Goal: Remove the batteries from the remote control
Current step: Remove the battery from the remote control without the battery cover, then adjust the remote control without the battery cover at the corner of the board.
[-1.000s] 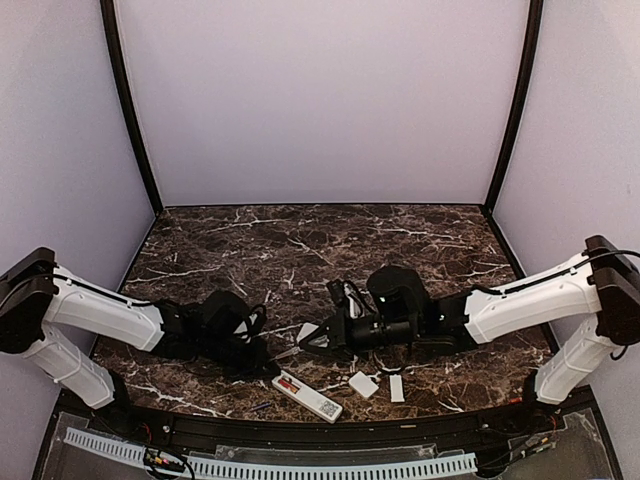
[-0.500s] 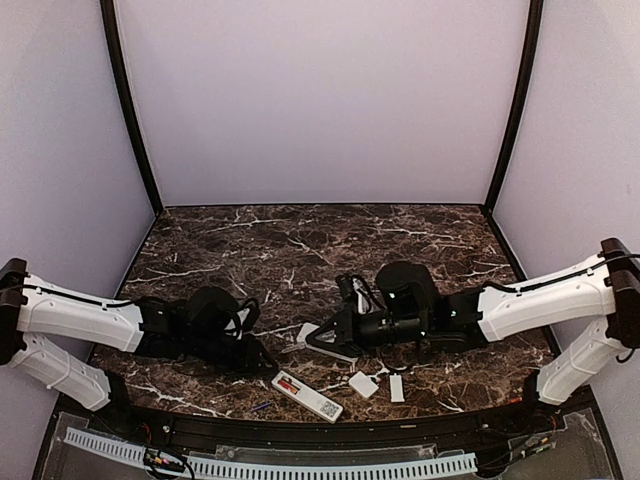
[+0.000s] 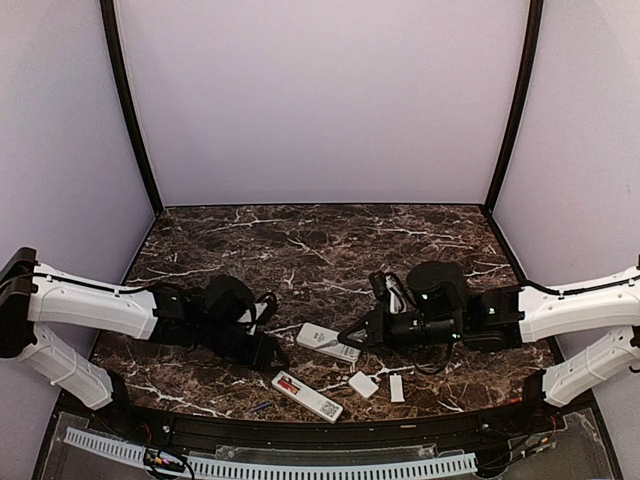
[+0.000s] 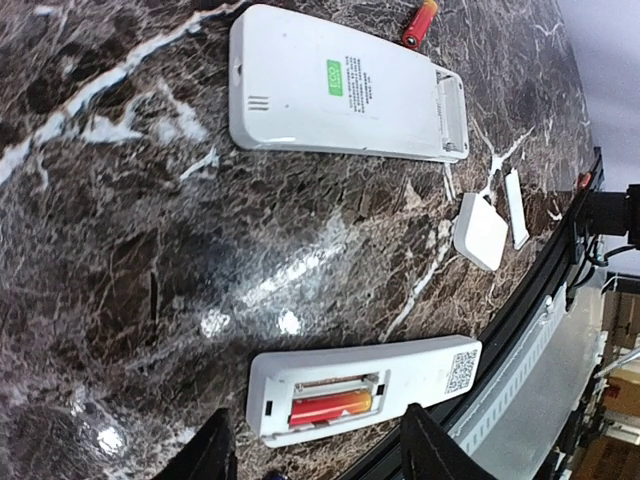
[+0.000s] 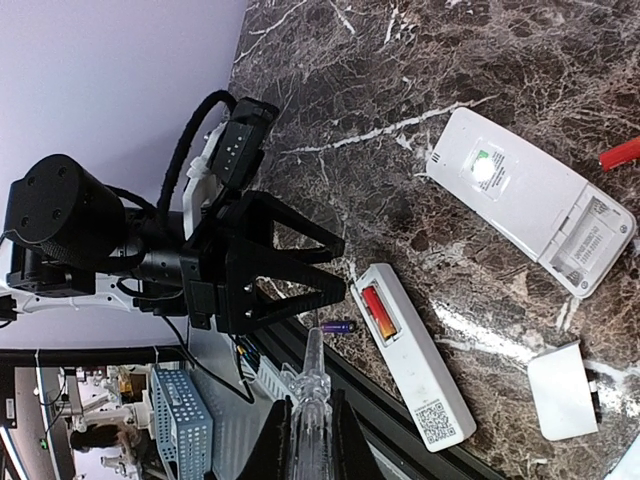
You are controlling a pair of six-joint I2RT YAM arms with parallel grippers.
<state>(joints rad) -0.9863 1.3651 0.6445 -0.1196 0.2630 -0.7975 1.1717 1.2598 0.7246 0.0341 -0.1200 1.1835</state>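
One red battery sits in the open bay of the small remote, which lies at the near edge of the table. The left fingers are spread apart with nothing between them and hang just beside the bay end of that remote. In the left wrist view the battery lies straight ahead of the gap, close in. Its long axis runs along the remote, from one finger toward the other, roughly in line with the way the fingers close. By my reckoning the wrist must turn about a quarter, or one fingertip must pry at an end, before the battery comes out.

The right fingers are nearly closed, holding what looks like a thin, clear object. They point at the big remote, whose bay looks empty. Whether they touch it cannot be told from above. They stand farther from the loaded bay than the left fingers, so the left arm seems the better placed for this one.

Two batteries are already out. A loose red battery lies just beyond the big remote, and a bluish battery lies at the table edge near the small remote. Two white covers lie on the table to the right of the small remote.
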